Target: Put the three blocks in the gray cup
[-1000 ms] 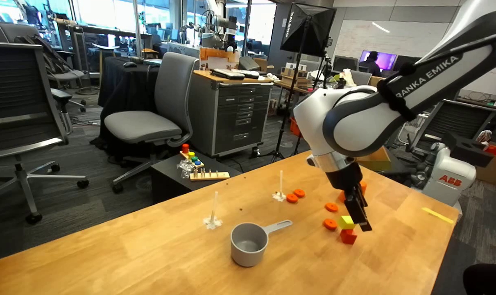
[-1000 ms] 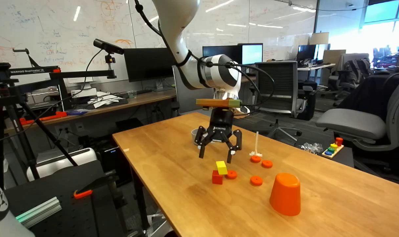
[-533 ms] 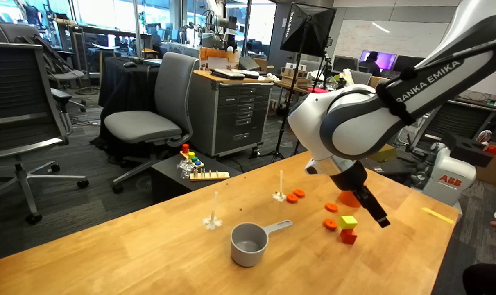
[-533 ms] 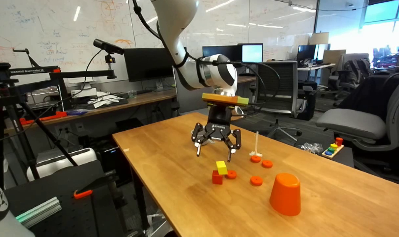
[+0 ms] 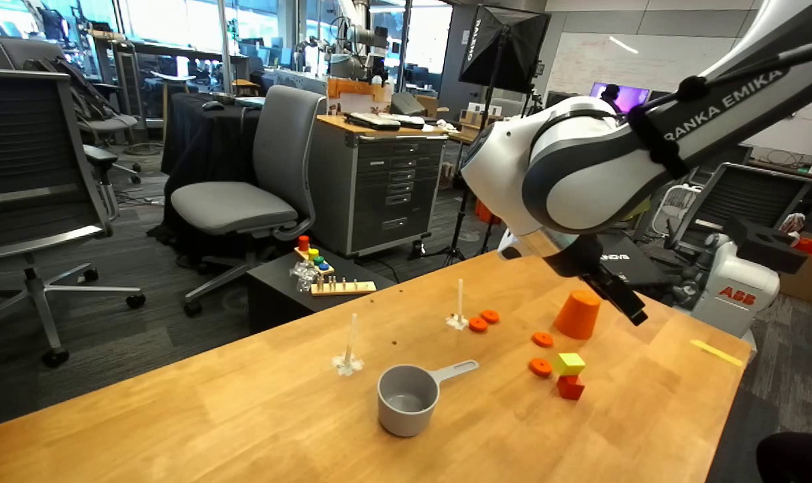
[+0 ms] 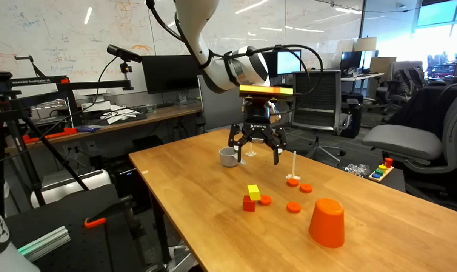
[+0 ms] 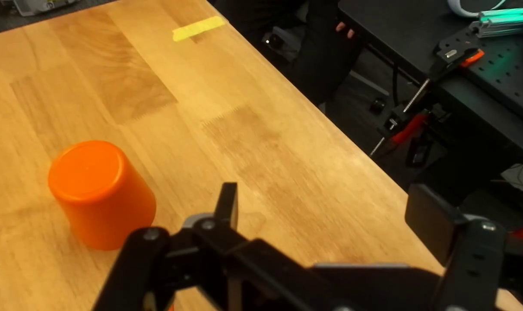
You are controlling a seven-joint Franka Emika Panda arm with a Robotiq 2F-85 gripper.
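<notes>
Nearest the camera in an exterior view, you have the gray measuring cup, upright on the wooden table, its handle pointing to two o'clock; you can look in and see its bare gray floor. Count that cup as the middle of the dial: toward three o'clock, well apart from it, sits the red block, with the yellow-green block resting askew on top of it. Those are the two blocks you can make out. An orange disc lies just beside this stack, at its nine o'clock. Past them, at the stack's twelve o'clock, your orange tapered cup stands upside down, closed end up, so its inside is hidden. Your gripper hangs in the air between the stack's one and two o'clock, its fingers spread wide in an exterior view. In the wrist view you see bare wood between the pads, and the orange tapered cup outside them at nine o'clock. Both fingers stand apart from the blocks and from both cups.
</notes>
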